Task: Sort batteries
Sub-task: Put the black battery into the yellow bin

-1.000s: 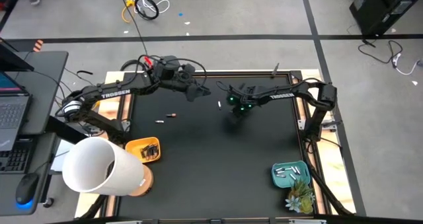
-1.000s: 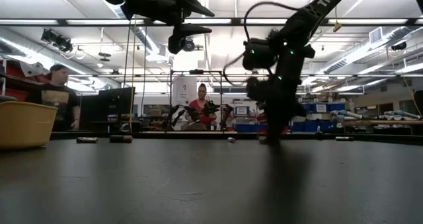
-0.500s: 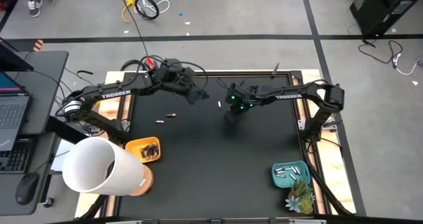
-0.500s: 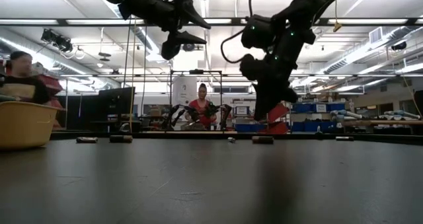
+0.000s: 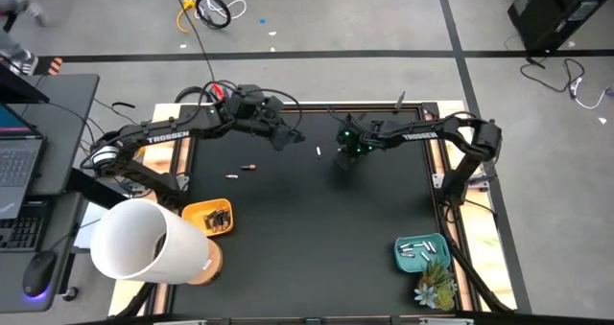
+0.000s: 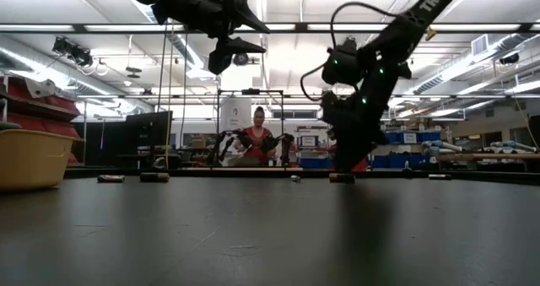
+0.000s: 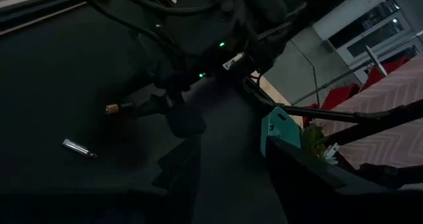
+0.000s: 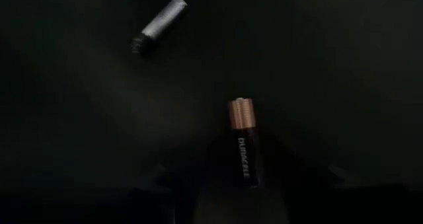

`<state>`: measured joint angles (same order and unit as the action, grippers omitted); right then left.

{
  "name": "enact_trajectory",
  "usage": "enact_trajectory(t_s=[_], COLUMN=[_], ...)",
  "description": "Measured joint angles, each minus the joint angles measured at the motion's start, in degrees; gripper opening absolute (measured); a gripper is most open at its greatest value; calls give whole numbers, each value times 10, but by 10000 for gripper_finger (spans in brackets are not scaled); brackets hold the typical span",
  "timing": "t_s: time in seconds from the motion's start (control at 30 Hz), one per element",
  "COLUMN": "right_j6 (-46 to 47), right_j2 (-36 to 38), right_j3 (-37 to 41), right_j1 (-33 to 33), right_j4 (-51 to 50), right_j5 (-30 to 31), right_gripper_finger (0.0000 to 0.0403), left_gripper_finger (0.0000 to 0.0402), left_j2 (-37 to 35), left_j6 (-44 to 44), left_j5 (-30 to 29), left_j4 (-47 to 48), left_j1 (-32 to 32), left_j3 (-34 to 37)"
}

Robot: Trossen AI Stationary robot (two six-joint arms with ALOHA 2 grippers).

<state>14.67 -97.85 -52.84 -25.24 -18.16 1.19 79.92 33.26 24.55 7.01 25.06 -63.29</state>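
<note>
Right tool [image 5: 343,162]: low over the bench [image 5: 307,229], near its 12 o'clock edge; the fingers are parted and hold nothing.
Dark battery [image 8: 243,139]: copper end, lies flat on the bench between the right tool's fingers, apart from both.
Silver battery [image 8: 159,26]: lies on the bench near the dark one, toward 10 o'clock from the right tool.
Left tool [image 5: 291,137]: raised above the bench, at 11 o'clock; fingers apart, empty.
Two more batteries [image 5: 241,171]: at 9 o'clock on the bench, well apart from both tools.
Yellow tray [image 5: 195,214]: at 8 o'clock, dark batteries inside.
Teal tray [image 5: 422,259]: at 4 o'clock, silver batteries inside.
</note>
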Motion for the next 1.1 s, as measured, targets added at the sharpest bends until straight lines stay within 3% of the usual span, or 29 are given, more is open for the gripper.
enact_trajectory(t_s=[0.1,0.23,0.53,0.9,1.1], right_j6=[0,14,16,32,19], right_j2=[-15,-34,-39,-38,4], right_j3=[22,25,19,20,25], right_j1=[-9,-13,-5,-3,0], right_j4=[20,24,20,38,28], right_j5=[-2,-6,20,-18,-53], right_gripper_finger=[182,159,23,23,6], left_gripper_finger=[186,186,186,186,186], left_j2=[0,0,0,0,0], left_j6=[0,0,1,17,17], left_j5=[-13,-19,-19,-15,-16], left_j4=[1,0,-3,-3,-4], left_j1=[0,0,0,0,0], left_j3=[0,0,0,0,0])
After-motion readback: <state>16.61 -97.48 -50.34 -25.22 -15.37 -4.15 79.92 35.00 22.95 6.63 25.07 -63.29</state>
